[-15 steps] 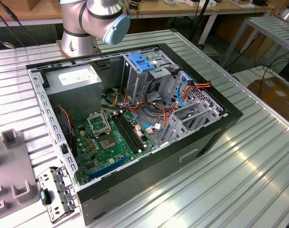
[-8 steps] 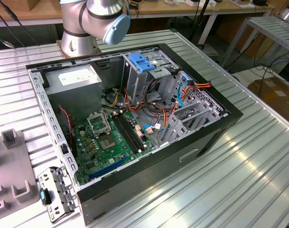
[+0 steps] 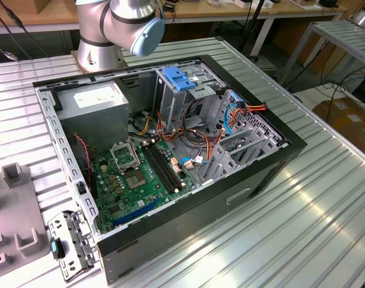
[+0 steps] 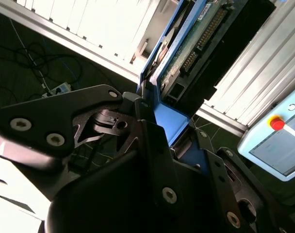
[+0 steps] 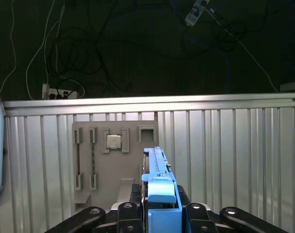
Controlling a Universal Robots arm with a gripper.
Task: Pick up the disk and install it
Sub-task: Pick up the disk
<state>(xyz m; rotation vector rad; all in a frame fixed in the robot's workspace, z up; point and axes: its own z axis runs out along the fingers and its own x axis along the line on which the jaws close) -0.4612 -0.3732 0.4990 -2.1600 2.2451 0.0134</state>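
**A:** Claw state?

**B:** My claw point(image 5: 159, 206) is pinching the disk point(image 5: 156, 167). The fingers point(image 4: 101, 99) are pressed onto its blue rail from both sides.

**A:** Where does the disk sit?

**B:** It sticks straight out past the fingertips. It's edge-on in the first wrist view. In the second wrist view the claw point(image 4: 155, 114) holds one end, and the disk point(image 4: 186, 46) shows its green circuit-board face.

**A:** What's beyond it?

**B:** Out past the tips, behind the disk, there's a grey fixture plate point(image 5: 96, 165) with a chip point(image 5: 113, 141) seated in it. The plate lies on the ribbed table point(image 5: 225, 155). The disk is clear of it, not touching.

**A:** And the case?

**B:** In the exterior view the computer case point(image 3: 188, 222) lies open on the table point(image 3: 302, 228), motherboard showing. I can't tell how it sits relative to the claw.
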